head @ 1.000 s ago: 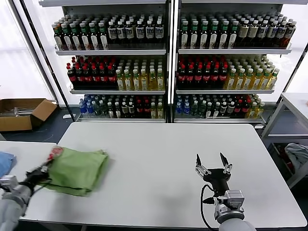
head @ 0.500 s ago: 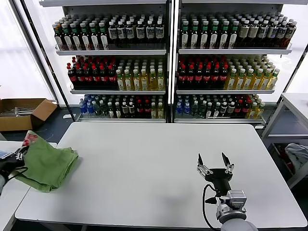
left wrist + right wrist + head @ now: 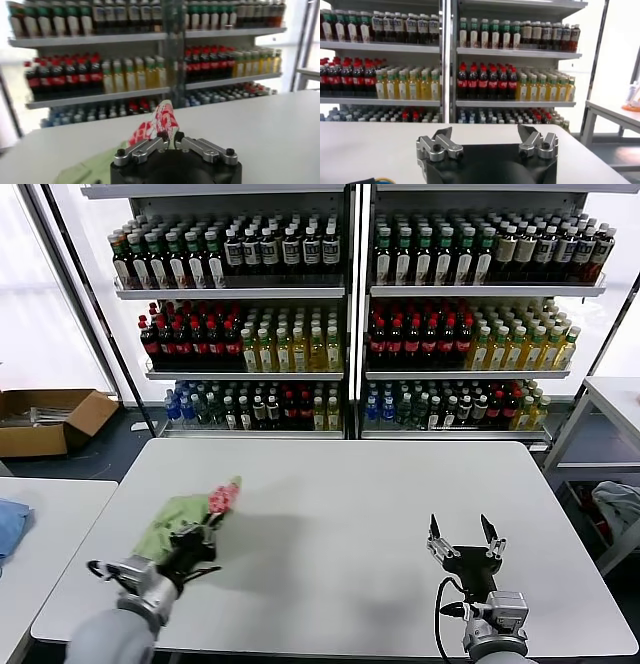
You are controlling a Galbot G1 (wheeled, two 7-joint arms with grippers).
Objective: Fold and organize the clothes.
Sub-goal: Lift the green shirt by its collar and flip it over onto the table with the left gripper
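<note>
On the far left, side table (image 3: 60, 514): stood beside the main table, apart by a narrow gap; carried one blue cloth (image 3: 10, 524) at its outer edge.
Floor behind it: held one open cardboard box (image 3: 45, 419).
Left front of white table (image 3: 350, 504): bore the one light green polo shirt (image 3: 175, 519), bunched up, red-and-white print (image 3: 224, 497) raised at its far end.
Left gripper (image 3: 192, 542): clamped tight on the polo shirt, fingers pinched together on the printed fabric; seen from the wrist, print (image 3: 161, 121) rose just above the fingertips (image 3: 164, 135).
Middle of table: bare white top between the two arms.
Right gripper (image 3: 465, 536): hovered well above the right front of the table, both fingers spread wide, nothing between them; well apart from the shirt.
Back wall: two shelving bays (image 3: 350, 304) side by side, three visible bottle rows in each; too many bottles to count.
Far right: second table (image 3: 615, 399), with one pale bundle of cloth (image 3: 618, 509) lower down beside it.
Obstruction: nothing lay between either gripper and the shirt.
</note>
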